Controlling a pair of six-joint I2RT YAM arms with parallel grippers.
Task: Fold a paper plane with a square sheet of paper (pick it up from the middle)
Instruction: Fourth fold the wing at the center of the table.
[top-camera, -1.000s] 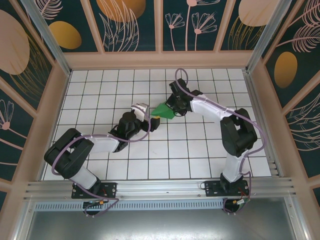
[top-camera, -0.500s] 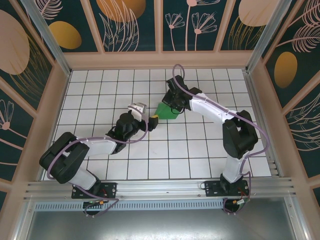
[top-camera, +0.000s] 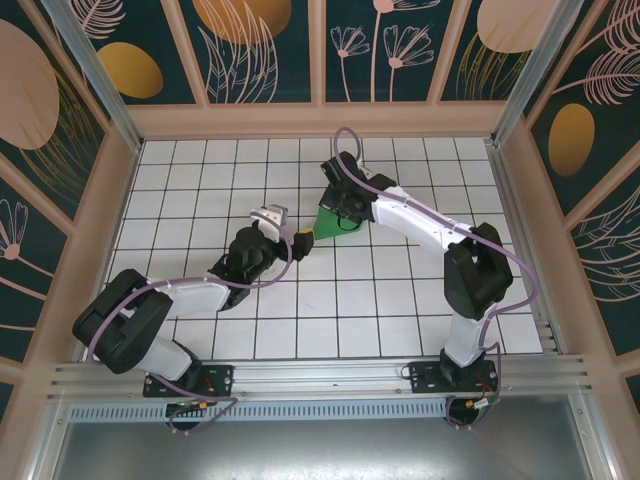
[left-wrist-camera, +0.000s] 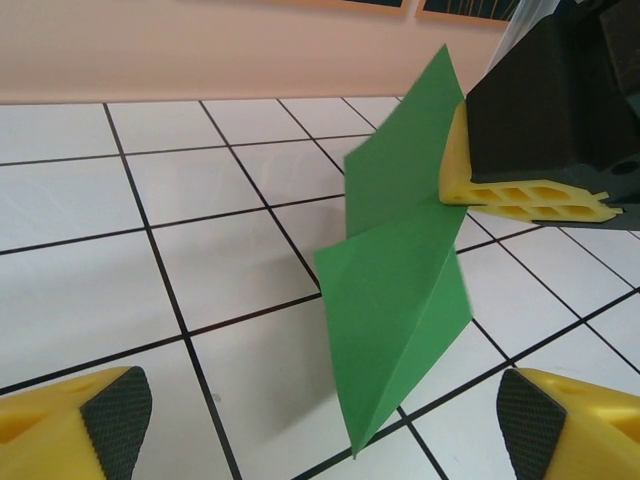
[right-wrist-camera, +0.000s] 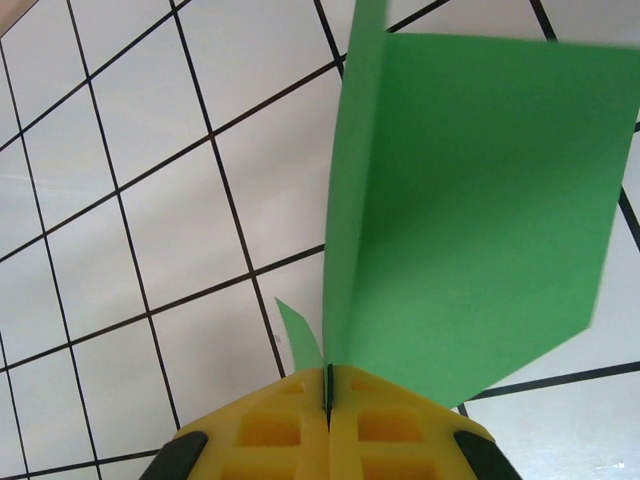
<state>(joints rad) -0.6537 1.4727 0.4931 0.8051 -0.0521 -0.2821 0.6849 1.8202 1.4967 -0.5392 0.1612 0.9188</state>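
Surface (top-camera: 380, 300) = white tiles w/ black grid lines, boxed in by a low peach rim (top-camera: 315, 120). Above that are dark teal wall panels (top-camera: 280, 70) w/ pale leaf/flower outlines & orange ovals, split by light strips, w/ aluminium posts at the far corners. Near edge: aluminium rail (top-camera: 320, 375) carrying both arm bases, grey metal below it. The green paper sheet (top-camera: 333, 224), already creased into several flaps, is at mid-grid, a bit toward the far side, standing roughly on edge betw. the two grippers. Right gripper (right-wrist-camera: 328, 395) is pressed together on one edge of it, yellow pads meeting w/ the paper in the seam. Left gripper (top-camera: 285, 228) is spread wide, holding nothing, just beside the sheet. The sheet's lower part hangs in front of the gap, touching neither tip in the left wrist view. Hard to make out: in the top view the right gripper covers the pinched part, so the fold layout there is unclear. Left wrist view: own fingertips cut off at the bottom corners, right gripper cut off at the right edge; can't tell if the sheet's low corner touches the surface. Right wrist view: the sheet's top runs out of frame, and a thin green sliver pokes out left of the pinch.
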